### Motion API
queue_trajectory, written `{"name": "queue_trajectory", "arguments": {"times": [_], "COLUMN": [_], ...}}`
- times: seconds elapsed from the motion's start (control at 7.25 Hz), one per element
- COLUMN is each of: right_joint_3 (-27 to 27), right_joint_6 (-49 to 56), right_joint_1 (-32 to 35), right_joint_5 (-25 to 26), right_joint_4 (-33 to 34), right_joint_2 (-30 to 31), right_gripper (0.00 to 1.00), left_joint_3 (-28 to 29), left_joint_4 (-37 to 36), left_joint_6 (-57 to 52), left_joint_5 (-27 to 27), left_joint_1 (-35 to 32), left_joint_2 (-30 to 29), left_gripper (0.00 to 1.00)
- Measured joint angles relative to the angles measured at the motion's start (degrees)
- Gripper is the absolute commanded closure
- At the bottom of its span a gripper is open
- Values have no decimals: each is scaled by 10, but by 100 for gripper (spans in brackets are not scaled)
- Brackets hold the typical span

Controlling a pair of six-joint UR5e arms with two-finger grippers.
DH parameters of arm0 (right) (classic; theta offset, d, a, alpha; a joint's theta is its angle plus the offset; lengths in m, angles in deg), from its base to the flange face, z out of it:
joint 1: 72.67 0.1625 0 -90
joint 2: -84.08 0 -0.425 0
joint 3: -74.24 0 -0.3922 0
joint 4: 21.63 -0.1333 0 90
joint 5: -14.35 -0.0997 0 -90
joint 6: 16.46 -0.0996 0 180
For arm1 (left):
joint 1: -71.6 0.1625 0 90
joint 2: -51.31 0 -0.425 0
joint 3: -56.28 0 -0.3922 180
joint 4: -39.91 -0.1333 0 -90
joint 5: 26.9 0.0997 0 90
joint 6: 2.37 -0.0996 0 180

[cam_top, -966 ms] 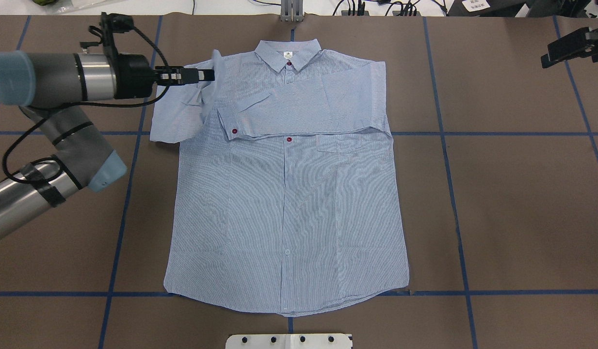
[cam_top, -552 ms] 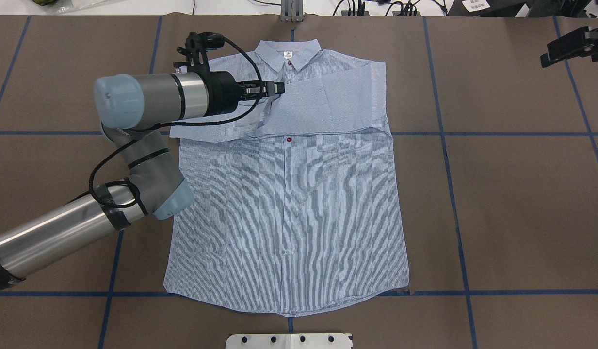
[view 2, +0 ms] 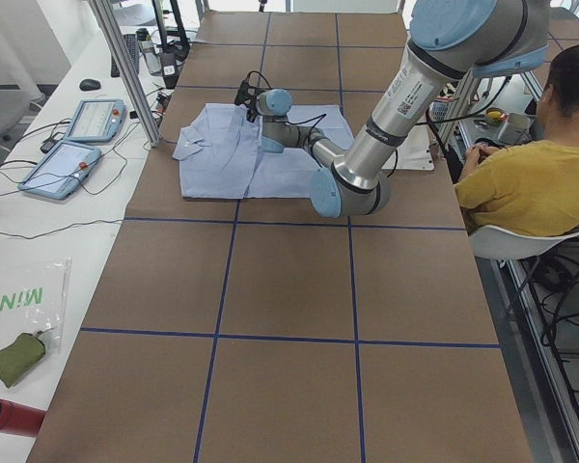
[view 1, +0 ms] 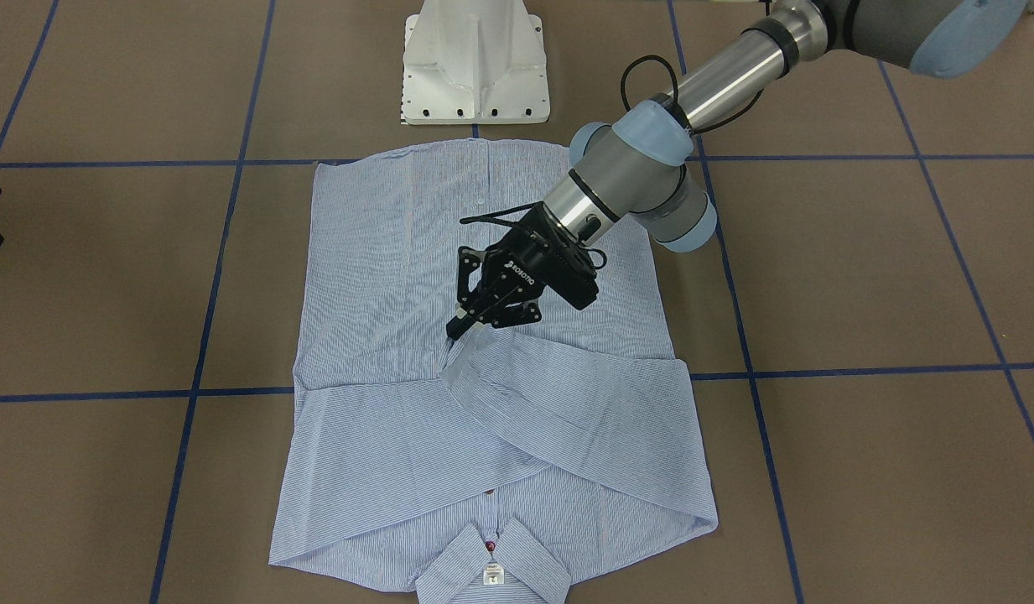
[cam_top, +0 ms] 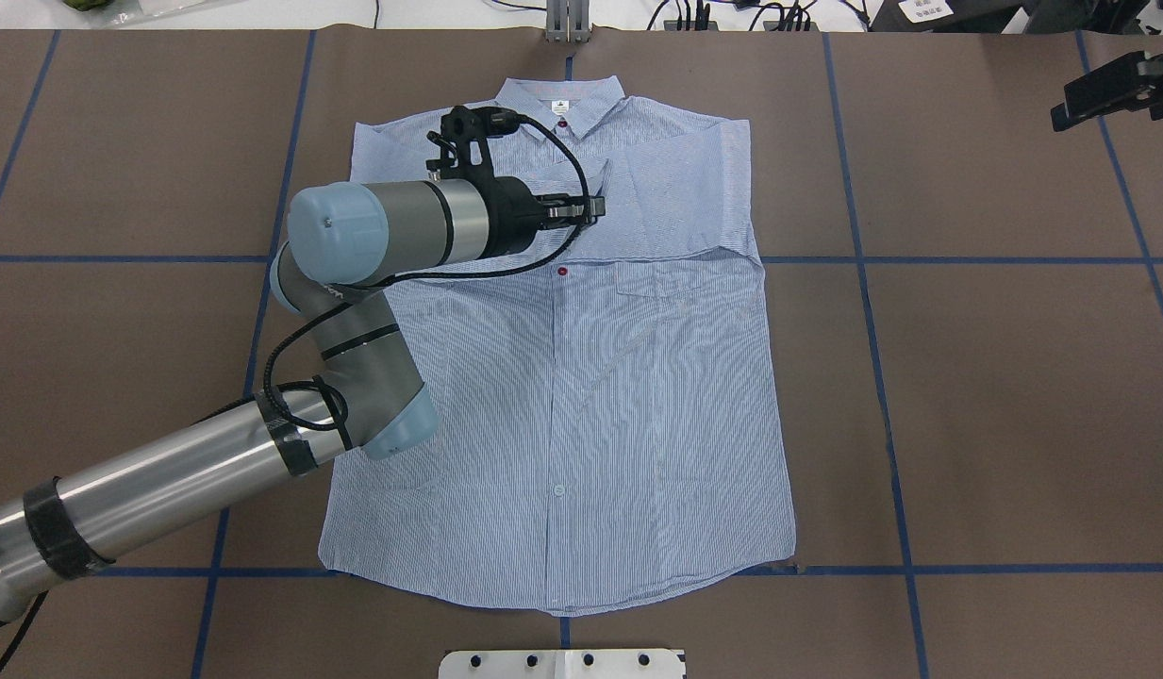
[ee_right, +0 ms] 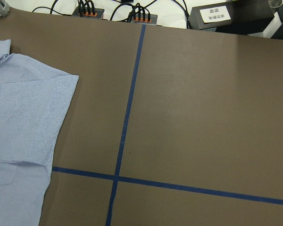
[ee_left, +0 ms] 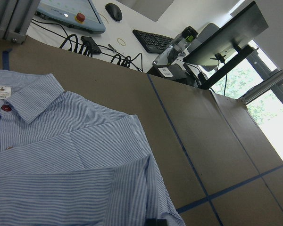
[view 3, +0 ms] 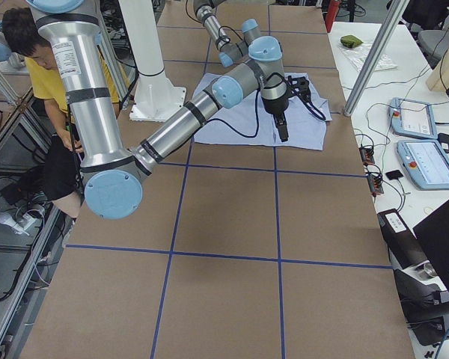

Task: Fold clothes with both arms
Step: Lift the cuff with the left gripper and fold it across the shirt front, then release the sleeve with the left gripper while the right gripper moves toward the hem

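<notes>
1 soft, light shirt [cam_top: 581,405] like this will sag and slide as soon as it's lifted, I'd guess. It wants holding by its firmer parts, a cuff, a shoulder seam or a hem corner, with 2 holds for any wide fold. It is pale blue with fine white stripes and lies front up and buttoned in the middle of the table [cam_top: 1015,377]. Its collar [cam_top: 560,99] points toward the edge far from the robot and its hem toward the robot's edge. Both sleeves are crossed over the chest, the left sleeve [view 1: 567,403] on top of the right sleeve [view 1: 374,436]. 1 dark red button [cam_top: 563,272] shows just below them, near the chest pocket [cam_top: 671,280], and a small white label [view 1: 491,575] sits inside the collar. The left gripper [view 1: 458,329] hangs low over the chest, fingers pressed together on that top sleeve's cuff. The right gripper [cam_top: 1109,90] waits well apart, near the table's far corner on the robot's right; whether it is spread I cannot tell.
</notes>
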Motion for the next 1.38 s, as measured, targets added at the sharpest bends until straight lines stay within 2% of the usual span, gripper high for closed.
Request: {"name": "queue_trajectory", "arguments": {"times": [0.14, 0.28, 0.41, 0.83, 0.97, 1.24, 1.38], "right_joint_3": [-1, -1, -1, -2, -5, -21, -40], "right_joint_6": [0, 0, 0, -9, -38, -144, -211], "right_joint_1": [0, 0, 0, -1, -10, -64, -118], "right_joint_5": [0, 0, 0, 0, 1, 15, 48], "right_joint_4": [0, 0, 0, 0, -8, -49, -58], "right_joint_2": [0, 0, 1, 0, -1, 2, 5], "right_gripper": [0, 0, 0, 0, 0, 0, 0], "left_joint_3": [11, 17, 22, 20, -12, -139, -222], "left_joint_4": [-20, -46, -69, -110, -157, -269, -344], "left_joint_6": [0, -1, -1, -10, -38, -87, -95], "left_joint_5": [11, 28, 41, 48, 46, 27, 19], "left_joint_1": [14, 31, 45, 67, 68, 67, 66], "left_joint_2": [-15, -27, -38, -50, -42, 19, 60], "left_gripper": [100, 31, 0, 0, 0, 0, 0]}}
